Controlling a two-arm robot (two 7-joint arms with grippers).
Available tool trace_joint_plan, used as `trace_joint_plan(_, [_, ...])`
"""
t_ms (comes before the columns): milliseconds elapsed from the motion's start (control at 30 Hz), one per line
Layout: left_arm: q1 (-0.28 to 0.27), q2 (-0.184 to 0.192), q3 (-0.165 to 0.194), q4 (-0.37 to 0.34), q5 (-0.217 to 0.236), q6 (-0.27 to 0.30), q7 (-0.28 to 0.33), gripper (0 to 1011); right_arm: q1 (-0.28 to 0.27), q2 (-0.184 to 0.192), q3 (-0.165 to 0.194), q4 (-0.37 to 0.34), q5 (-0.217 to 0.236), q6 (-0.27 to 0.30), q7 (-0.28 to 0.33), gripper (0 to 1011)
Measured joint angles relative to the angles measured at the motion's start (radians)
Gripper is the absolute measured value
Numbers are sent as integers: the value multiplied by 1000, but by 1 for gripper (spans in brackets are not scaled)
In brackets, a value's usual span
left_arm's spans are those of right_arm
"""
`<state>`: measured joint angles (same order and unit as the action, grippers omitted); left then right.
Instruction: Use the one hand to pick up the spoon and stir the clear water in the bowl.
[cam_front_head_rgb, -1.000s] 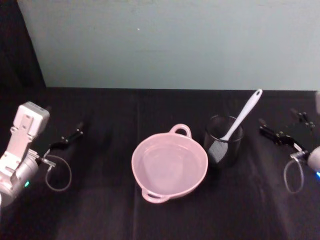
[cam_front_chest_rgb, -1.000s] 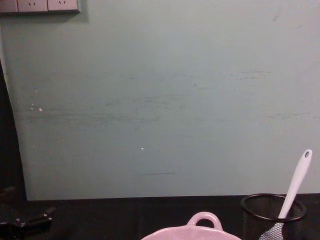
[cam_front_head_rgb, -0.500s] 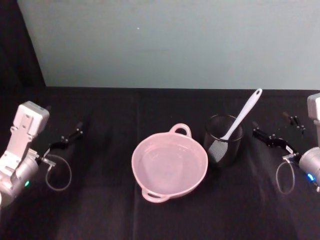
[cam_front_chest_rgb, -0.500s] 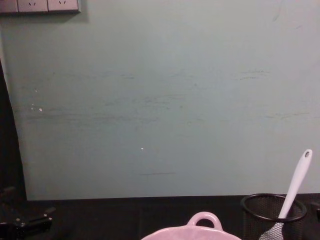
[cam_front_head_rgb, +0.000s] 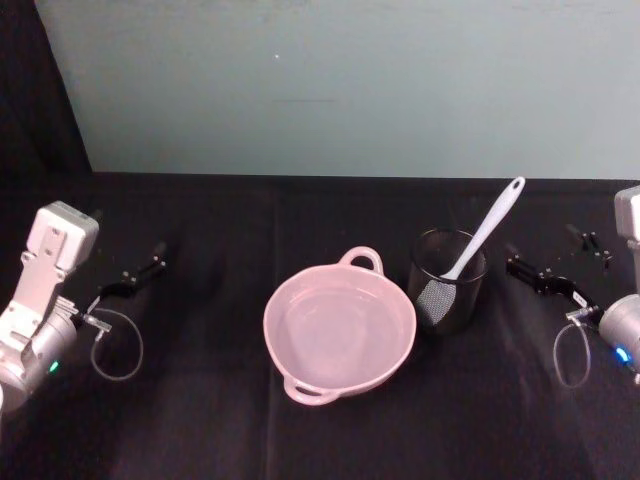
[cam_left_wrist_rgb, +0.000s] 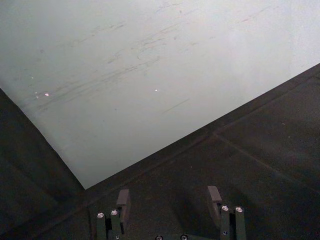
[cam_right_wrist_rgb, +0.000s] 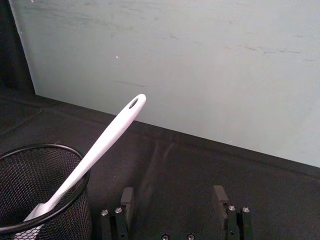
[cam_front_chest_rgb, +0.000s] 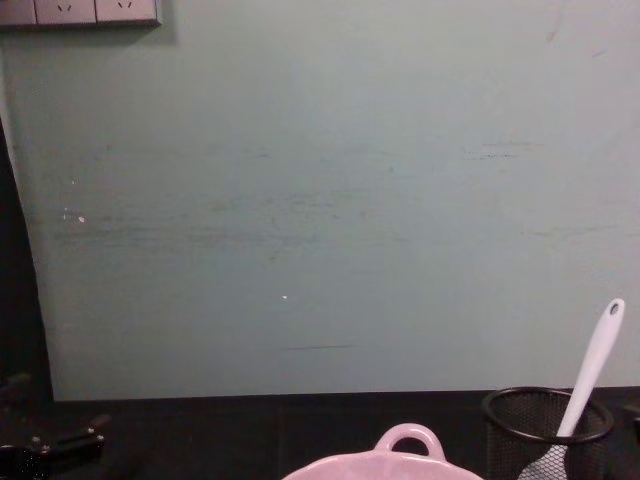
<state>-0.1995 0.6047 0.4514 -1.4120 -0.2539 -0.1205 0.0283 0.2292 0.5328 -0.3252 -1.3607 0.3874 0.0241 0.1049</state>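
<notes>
The white plastic spoon (cam_front_head_rgb: 484, 236) stands head-down in the black wire-mesh cup (cam_front_head_rgb: 446, 280), its slim handle leaning up and out over the rim, just beside the pale pink bowl (cam_front_head_rgb: 338, 330) of clear water at the middle of the black desk (cam_front_head_rgb: 200, 420). The right claw (cam_front_head_rgb: 556, 266) hovers low to the right of the cup, released, its fingers spread with nothing between them; its wrist view looks across at the handle. The left claw (cam_front_head_rgb: 140, 275) sits parked well off to the left, likewise released and empty. The step in hand looks like the approach to the spoon: nothing is grasped yet. The next move probably calls for raising the right claw toward the handle's upper part, straddling it, then clenching
</notes>
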Motion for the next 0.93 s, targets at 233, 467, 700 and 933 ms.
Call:
trace_joint_plan(233, [0, 0, 0, 0, 0, 0, 0, 1005, -1, 1, 0, -1, -1, 1, -1, 1002])
trace_joint_plan(467, [0, 0, 0, 0, 0, 0, 0, 1005, -1, 1, 0, -2, -1, 2, -2, 1002])
trace_joint_plan(700, [0, 0, 0, 0, 0, 0, 0, 1005, -1, 2, 0, -3, -1, 2, -3, 1002])
trace_joint_plan(933, [0, 0, 0, 0, 0, 0, 0, 1005, -1, 2, 0, -3, -1, 3, -3, 1002])
